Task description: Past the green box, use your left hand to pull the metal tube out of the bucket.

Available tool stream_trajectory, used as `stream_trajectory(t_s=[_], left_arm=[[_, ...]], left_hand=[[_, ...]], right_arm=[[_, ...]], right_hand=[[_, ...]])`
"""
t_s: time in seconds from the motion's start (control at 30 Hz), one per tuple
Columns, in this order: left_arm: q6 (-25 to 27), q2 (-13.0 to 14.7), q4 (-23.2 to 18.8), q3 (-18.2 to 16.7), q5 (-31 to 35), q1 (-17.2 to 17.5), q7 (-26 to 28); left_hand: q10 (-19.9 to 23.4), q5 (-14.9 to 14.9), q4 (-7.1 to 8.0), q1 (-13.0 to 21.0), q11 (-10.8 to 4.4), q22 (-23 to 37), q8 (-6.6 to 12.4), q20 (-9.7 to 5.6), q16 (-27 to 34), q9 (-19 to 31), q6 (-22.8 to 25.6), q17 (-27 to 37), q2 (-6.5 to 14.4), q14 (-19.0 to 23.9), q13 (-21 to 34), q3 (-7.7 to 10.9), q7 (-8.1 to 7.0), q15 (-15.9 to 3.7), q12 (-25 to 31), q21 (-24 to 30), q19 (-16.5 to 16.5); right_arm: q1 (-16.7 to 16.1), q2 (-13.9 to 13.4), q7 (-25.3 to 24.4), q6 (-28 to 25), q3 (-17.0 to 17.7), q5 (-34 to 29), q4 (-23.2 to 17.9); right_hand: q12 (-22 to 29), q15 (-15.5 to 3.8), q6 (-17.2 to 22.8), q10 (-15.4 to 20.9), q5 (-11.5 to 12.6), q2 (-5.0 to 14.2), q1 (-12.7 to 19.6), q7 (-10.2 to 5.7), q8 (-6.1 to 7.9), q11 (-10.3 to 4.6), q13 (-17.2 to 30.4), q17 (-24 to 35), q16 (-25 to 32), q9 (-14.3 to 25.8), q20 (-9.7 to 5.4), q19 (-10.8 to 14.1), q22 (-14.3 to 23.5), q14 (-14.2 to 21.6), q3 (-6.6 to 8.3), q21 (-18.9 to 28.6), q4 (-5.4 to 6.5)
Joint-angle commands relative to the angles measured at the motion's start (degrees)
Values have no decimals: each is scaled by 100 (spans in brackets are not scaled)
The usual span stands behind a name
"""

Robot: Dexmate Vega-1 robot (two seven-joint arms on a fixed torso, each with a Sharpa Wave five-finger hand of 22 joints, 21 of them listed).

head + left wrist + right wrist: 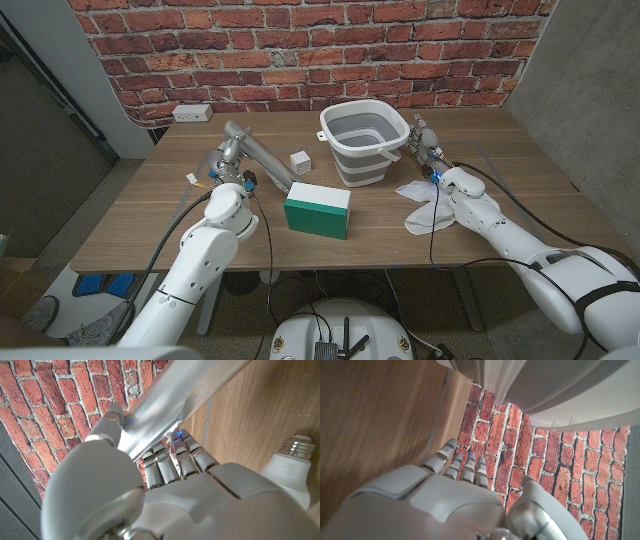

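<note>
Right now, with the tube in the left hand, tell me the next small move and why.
Probably lower the metal tube to the table left of the green box and let go. The left hand grips it, and it is already out of the bucket, which looks empty. A small white cube and a light bulb lie nearby, so set it down away from them.

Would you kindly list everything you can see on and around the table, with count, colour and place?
metal tube: one, silver, out of the bucket, gripped in the left hand, lying left of the bucket
bucket: one, grey and white, far middle of the table
green box: one, green with white top, table centre
small cube: one, white, between tube and bucket
cloth: one, white, under the right arm
light bulb: one, white, beside the left hand
power strip: one, white, far left
left hand: grips the tube
right hand: beside the bucket
</note>
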Motion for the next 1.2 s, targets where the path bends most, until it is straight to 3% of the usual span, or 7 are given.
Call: stream_trajectory(t_s=[0.03, 0.57, 0.8, 1.2], left_arm=[[260, -54, -68, -102, -377, -134, 340], [361, -24, 46, -333, -1014, -321, 394], [449, 21, 160, -371, -1416, -433, 302], [819, 102, 156, -429, -2185, -690, 641]], left_hand=[[-90, 37, 330, -694, -59, 4, -15, -308, 11, 6, -41, 18, 598, -57, 23, 282, -3, -498, -6, -13, -39], [-406, 55, 359, -672, -3, -1, -88, -227, 11, -13, -325, 19, 597, -150, 22, 196, 4, -424, -49, -72, -190], [-917, 67, 374, -668, 99, -6, -126, -170, -7, -40, -683, 25, 608, -329, 12, 100, 4, -307, -72, -115, -381], [-1143, 71, 374, -681, 206, -11, -130, -114, 0, -58, -889, 25, 580, -397, 2, 38, -9, -238, -62, -111, -434]], right_arm=[[154, 108, 93, 52, -21, -6, 304], [389, 261, 252, 165, -49, -32, 724], [381, 259, 204, 134, -46, -41, 697], [394, 314, 203, 169, -44, -36, 775]], right_hand=[[33, 0, 38, 40, 37, 312, -39, 14, 13, -9, 2, 15, 59, 29, -49, 77, 14, 38, -15, 34, -13], [34, 4, 45, 44, 38, 314, -39, 20, 15, -4, 2, 11, 60, 30, -40, 89, 14, 44, -16, 35, -12], [33, 4, 47, 43, 38, 316, -38, 19, 15, -6, 2, 10, 60, 30, -43, 91, 14, 46, -16, 35, -12], [34, 10, 47, 47, 38, 316, -39, 15, 14, -7, 2, 6, 64, 30, -27, 98, 14, 59, -17, 35, -11]])
